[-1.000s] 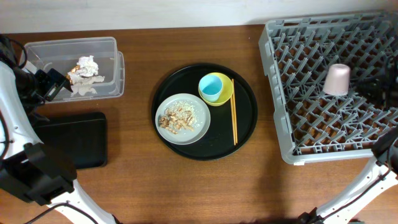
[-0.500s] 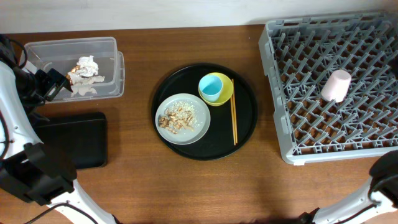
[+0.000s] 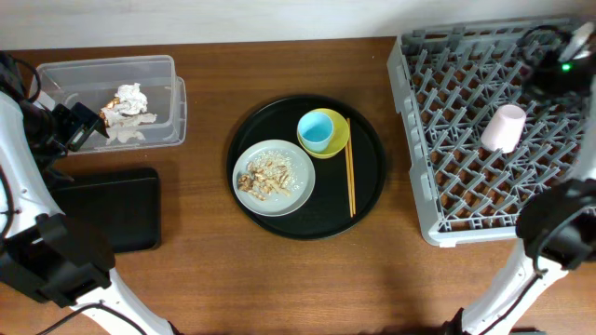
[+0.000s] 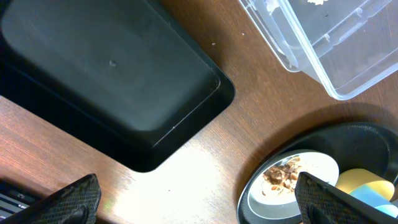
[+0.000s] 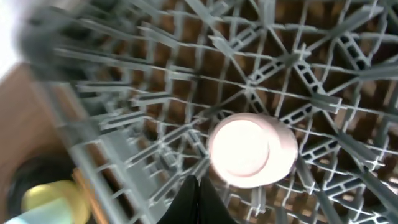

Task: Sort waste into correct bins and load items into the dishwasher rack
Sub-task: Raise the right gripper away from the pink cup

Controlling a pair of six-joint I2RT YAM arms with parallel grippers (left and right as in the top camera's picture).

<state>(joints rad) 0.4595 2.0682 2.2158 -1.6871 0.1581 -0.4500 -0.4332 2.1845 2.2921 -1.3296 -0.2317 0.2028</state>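
Pegs [image 3: 456,102] of the rack [image 3: 438,228] carry the pink cup [image 3: 504,127], tilted, right of the rack's middle and clear of its edges. We see our right tool [image 5: 198,198] clenched on nothing, just short of the cup. Our left tool [image 4: 198,194] hangs released over bare desk [image 3: 205,279] between the black tray [image 4: 124,87] and the round tray [image 4: 348,134].

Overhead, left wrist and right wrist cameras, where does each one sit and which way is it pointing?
Overhead: above the table, facing straight down on the round black tray, dishwasher rack, left arm and right arm.
Left wrist: over the shallow black tray, facing down; open left gripper at the bottom corners.
Right wrist: over the dishwasher rack, facing down on the pink cup; shut right gripper at bottom.
Shared: overhead and right wrist both show the pink cup.
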